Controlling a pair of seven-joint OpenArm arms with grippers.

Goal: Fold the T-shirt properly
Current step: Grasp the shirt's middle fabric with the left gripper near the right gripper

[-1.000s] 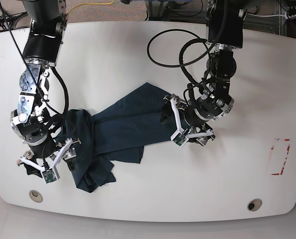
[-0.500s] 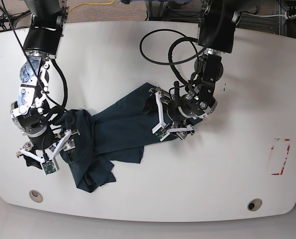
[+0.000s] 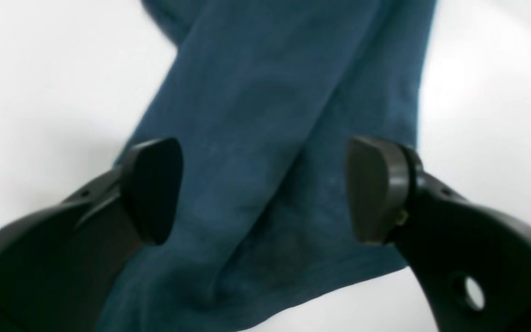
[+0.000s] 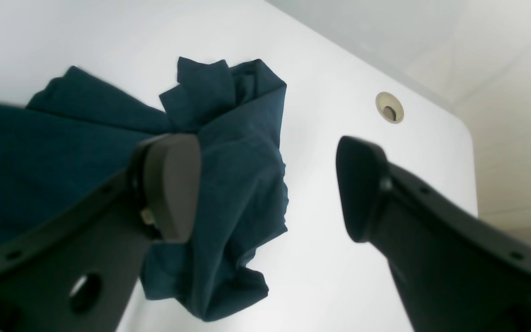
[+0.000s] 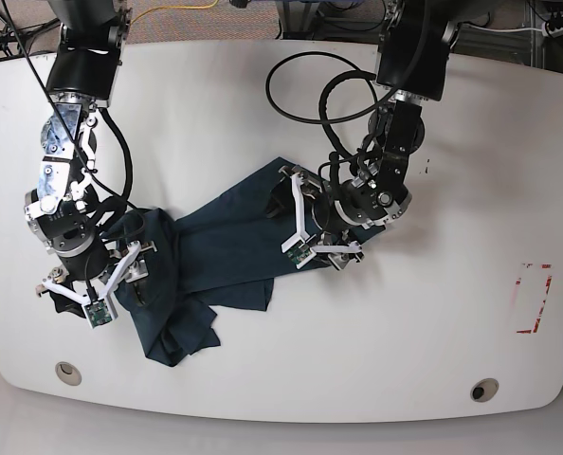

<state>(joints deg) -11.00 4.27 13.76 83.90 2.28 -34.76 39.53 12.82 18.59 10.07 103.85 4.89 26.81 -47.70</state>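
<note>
The dark navy-teal T-shirt (image 5: 225, 242) lies crumpled on the white table (image 5: 405, 332), stretched from a flat end at the upper right to a bunched heap at the lower left. My left gripper (image 5: 287, 220) hovers over the flat end. In the left wrist view the left gripper (image 3: 264, 189) is open, and the T-shirt (image 3: 270, 92) fills the gap below the jaws. My right gripper (image 5: 71, 301) hangs at the heap's left side. In the right wrist view the right gripper (image 4: 265, 189) is open and holds nothing, with the T-shirt (image 4: 238, 175) heap under its left finger.
Two round holes (image 5: 68, 372) (image 5: 483, 390) sit near the table's front edge; one hole (image 4: 389, 107) also shows in the right wrist view. A red tape rectangle (image 5: 533, 299) marks the right side. Black cables (image 5: 319, 90) loop by the left arm.
The left arm has swung left, bringing its gripper over the shirt's flat end. The right arm has shifted slightly up along the heap. Both grippers stayed open.
</note>
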